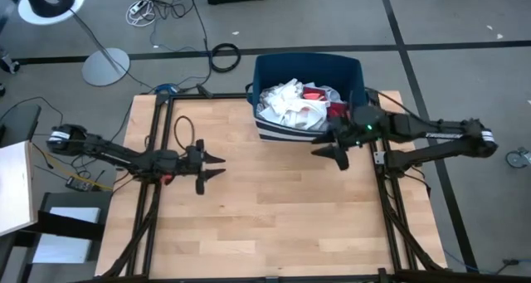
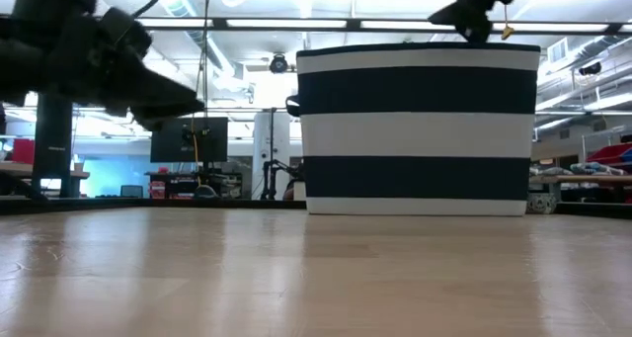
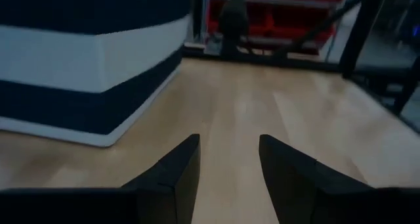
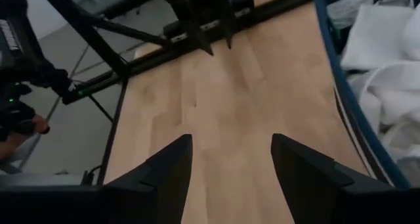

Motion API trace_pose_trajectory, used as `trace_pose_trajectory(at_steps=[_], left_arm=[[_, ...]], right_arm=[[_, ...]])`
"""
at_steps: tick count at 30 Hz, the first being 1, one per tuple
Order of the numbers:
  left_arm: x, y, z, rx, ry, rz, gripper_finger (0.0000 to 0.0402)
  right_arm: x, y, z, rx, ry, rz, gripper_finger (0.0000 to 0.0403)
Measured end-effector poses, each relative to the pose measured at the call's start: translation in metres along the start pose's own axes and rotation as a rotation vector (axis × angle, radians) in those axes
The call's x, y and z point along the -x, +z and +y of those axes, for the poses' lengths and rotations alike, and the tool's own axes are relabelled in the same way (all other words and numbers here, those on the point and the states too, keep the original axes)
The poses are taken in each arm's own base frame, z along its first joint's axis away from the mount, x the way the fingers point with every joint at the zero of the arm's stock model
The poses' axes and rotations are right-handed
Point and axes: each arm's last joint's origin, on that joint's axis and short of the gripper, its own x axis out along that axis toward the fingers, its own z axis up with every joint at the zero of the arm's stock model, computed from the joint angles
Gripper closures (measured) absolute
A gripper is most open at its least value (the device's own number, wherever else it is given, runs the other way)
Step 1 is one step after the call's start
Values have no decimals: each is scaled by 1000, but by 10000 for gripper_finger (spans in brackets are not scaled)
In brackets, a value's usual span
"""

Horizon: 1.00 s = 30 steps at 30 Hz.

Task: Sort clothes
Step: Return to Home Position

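A dark blue and white striped bin stands at the table's far edge, full of clothes: mostly white pieces and a small red one. The white clothes also show in the right wrist view. My left gripper is open and empty above the table's left half, pointing toward the right edge. My right gripper is open and empty just off the bin's near right corner, above the table. The bin also shows in the low view and the left wrist view.
Bare wooden table lies between and in front of the arms. Black frame rails run along the table's left and right sides. Cables and a lamp base lie on the floor beyond the table.
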Motion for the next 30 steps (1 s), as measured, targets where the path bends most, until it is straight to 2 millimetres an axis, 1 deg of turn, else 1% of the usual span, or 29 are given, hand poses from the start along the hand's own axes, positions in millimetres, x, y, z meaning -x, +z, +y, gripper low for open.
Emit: trace_pose_trajectory(at_steps=[1,6,9,11,13,18,21,25,30], left_arm=[[4,-4,2,16,3,-17,238],[5,-1,4,2,7,-49,238],[5,-1,6,0,19,-47,238],[5,-1,6,1,22,-46,238],[5,-2,6,0,22,-38,238],[5,-4,7,12,24,-18,238],[5,-5,7,15,27,1,238],[5,-5,7,15,27,1,238],[5,-6,7,14,27,4,238]], right_arm=[[2,-5,2,10,-4,-20,191],[11,-33,9,88,27,-121,191],[13,-46,10,123,57,-159,190],[16,-53,11,178,74,-167,191],[20,-53,12,218,80,-191,191],[40,-39,18,294,116,-298,190],[45,-38,20,310,143,-304,191],[45,-43,23,297,185,-256,192],[47,-49,36,307,248,-240,190]])
